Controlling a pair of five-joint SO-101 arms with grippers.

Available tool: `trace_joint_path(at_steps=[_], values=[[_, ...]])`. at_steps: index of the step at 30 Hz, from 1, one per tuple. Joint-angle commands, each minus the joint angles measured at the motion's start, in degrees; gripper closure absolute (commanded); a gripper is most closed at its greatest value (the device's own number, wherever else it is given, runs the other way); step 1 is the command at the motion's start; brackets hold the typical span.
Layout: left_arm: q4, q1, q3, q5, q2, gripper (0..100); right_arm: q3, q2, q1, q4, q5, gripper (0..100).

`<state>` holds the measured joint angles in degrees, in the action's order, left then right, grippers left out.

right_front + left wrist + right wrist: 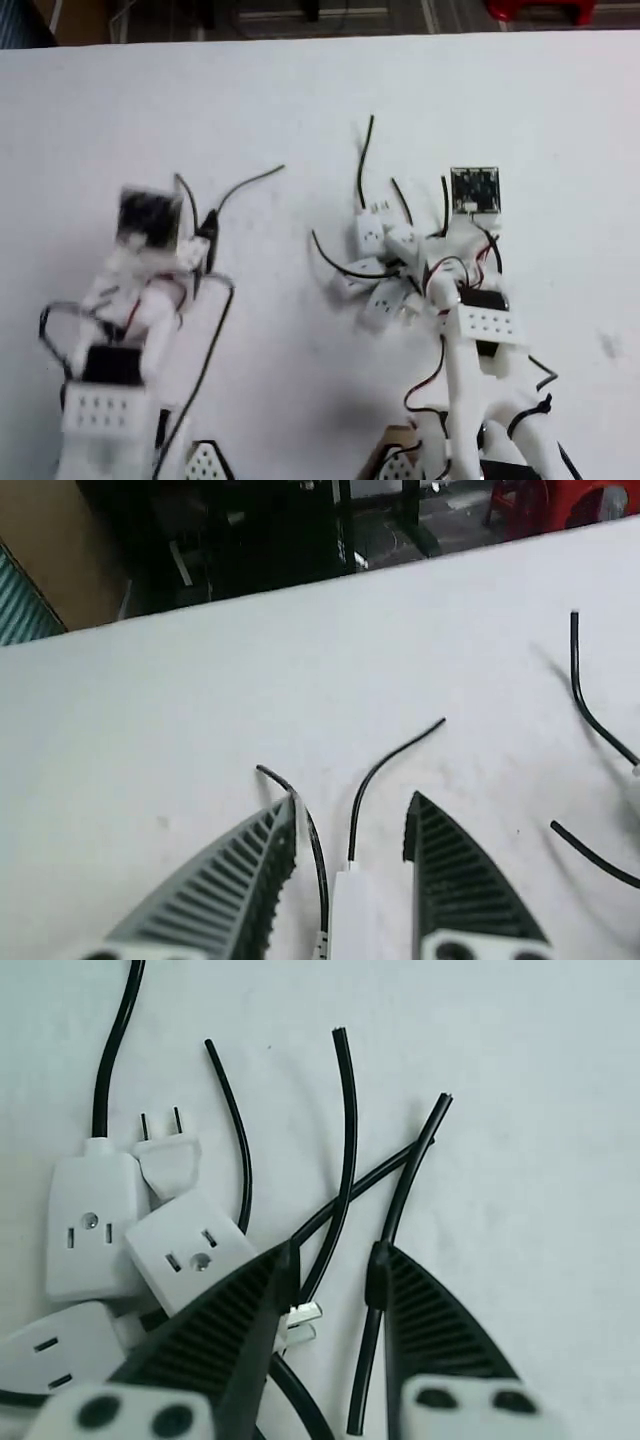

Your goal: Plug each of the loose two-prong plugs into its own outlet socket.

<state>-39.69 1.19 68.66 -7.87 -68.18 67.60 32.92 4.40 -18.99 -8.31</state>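
Note:
Several white outlet sockets lie bunched together, one (88, 1225) beside another (188, 1256), a third (48, 1345) below them; the bunch (372, 240) sits at mid-table. A loose white two-prong plug (168, 1160) rests against the sockets, prongs up. Metal prongs of another plug (305, 1318) show beside my right gripper (335, 1255) (408, 262), which stands open over crossed black cords (345, 1150). My left gripper (352, 805) (198, 248) is open, with a white corded piece (350, 920) lying between its fingers; whether it is a plug or a socket is hidden.
Loose black cord ends (585, 700) trail over the white table (300, 90). The table's far edge (300, 590) borders a dark floor with furniture legs. Bare table lies between the two arms and along the far side.

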Motion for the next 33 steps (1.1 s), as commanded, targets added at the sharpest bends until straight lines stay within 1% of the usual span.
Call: trace_joint_path(at_steps=[1,7,10,12,14,20,22,29,31,33], values=[[0.4,-1.6,-11.3,-0.8,22.3,81,-0.4,-0.1,0.1,0.8,-0.5,87.5],[-1.3,-1.5,-24.8,-1.6,50.0,81,-0.4,-0.1,0.1,0.9,-0.5,87.5],[-6.3,-1.5,-30.8,-8.9,58.2,81,-0.4,-0.1,0.1,1.1,-0.5,87.5],[-9.1,-1.3,-34.0,-10.4,61.8,81,-0.4,-0.1,0.1,1.1,-0.6,87.5],[-10.7,0.1,-36.1,-10.4,64.0,81,-0.4,-0.1,0.1,1.2,-0.6,87.5],[-10.6,4.4,-37.5,-10.4,66.7,81,-0.4,-0.1,-1.3,1.2,-1.7,87.5],[-10.6,4.6,-37.5,-10.4,68.1,81,-0.4,-0.1,-1.5,1.2,-2.7,87.5],[-11.0,4.3,-37.7,-10.4,71.6,81,-0.4,-0.2,-1.5,1.2,-2.7,87.6],[-11.1,4.3,-37.7,-10.4,71.6,85,-0.4,-0.2,-1.5,1.2,-2.7,87.6],[-11.4,4.3,-37.7,-10.4,71.6,92,-0.4,-0.2,-1.5,1.2,-2.7,87.7]])
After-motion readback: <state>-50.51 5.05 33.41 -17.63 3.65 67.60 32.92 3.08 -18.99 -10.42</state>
